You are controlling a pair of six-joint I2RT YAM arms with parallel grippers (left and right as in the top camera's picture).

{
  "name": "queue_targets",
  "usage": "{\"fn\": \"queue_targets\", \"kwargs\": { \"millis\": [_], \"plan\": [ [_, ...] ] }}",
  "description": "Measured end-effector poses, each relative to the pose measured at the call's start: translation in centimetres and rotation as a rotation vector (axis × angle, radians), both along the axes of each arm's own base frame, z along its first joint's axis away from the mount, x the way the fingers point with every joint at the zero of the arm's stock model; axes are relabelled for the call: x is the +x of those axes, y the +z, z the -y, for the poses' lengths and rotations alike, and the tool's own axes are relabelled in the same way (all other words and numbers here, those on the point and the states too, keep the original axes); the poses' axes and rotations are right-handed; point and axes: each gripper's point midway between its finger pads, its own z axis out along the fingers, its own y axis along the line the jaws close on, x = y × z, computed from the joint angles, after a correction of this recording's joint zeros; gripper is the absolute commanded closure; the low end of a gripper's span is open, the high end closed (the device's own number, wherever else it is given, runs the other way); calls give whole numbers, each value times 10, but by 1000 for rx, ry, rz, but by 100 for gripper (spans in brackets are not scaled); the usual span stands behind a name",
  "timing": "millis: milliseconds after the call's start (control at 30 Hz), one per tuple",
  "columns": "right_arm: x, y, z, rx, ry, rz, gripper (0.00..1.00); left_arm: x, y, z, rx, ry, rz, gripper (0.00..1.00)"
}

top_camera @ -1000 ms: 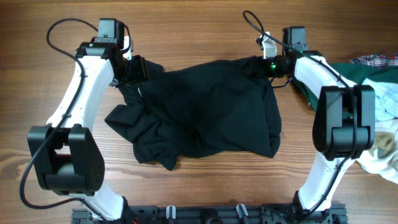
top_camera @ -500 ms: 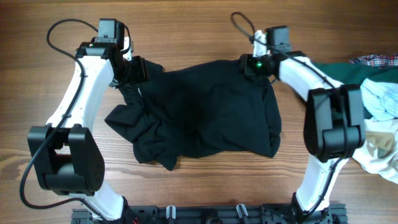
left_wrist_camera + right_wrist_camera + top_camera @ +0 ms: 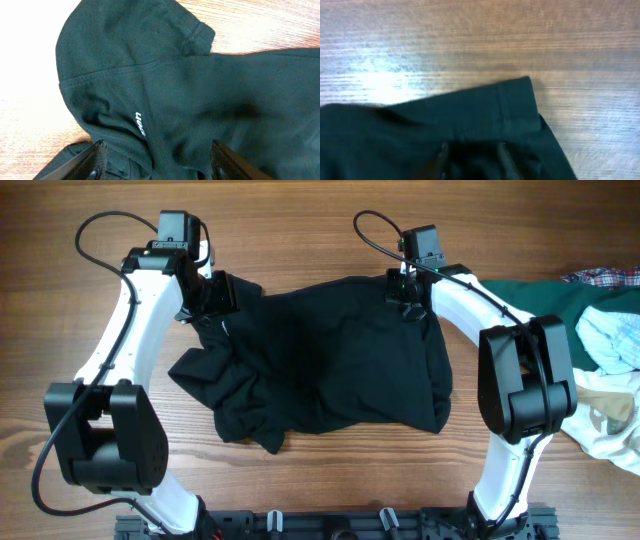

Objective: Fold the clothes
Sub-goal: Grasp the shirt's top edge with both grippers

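Polo shirt (image 3: 330,360) sprawled on tabletop (image 3: 300,220), long axis running arm to arm, bulk lying nearward of both claws. Left claw (image 3: 222,292) over far-left shoulder, jaws spread, released. Right claw (image 3: 408,298) at far-right corner: clenched or not, cannot tell.

1. Left arm (image 3: 130,320) and right arm (image 3: 470,292) — rounded white shells.
2. Boxy black joint housings (image 3: 105,442), one on each arm.
3. A thin black cable (image 3: 98,225) loops off each wrist.
4. Left hand (image 3: 157,159) — flat black fingers (image 3: 89,161).
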Motion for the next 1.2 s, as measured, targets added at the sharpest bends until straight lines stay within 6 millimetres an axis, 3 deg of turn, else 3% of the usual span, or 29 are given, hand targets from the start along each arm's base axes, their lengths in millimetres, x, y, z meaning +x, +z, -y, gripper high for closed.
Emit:
{"fn": "queue_targets", "kwargs": {
  "millis": [167,333,500,633,800,933,1200],
  "plan": [
    [12,8,-8,-68,199,78,39,0,0,0,0,0,0,32],
    [7,7,-18,-161,470,94,36,0,0,0,0,0,0,29],
    [6,7,-21,-211,598,113,37,0,0,0,0,0,0,28],
    [7,8,-23,-222,627,124,46,0,0,0,0,0,0,28],
    [0,-7,-23,-185,601,73,74,-2,0,1,-3,-1,-7,27],
    [0,-7,-21,-148,530,55,96,-3,0,1,-8,-2,-12,27],
    [-9,-3,-16,-69,385,-5,96,-3,0,2,-14,-4,-12,23]
  ]
}}
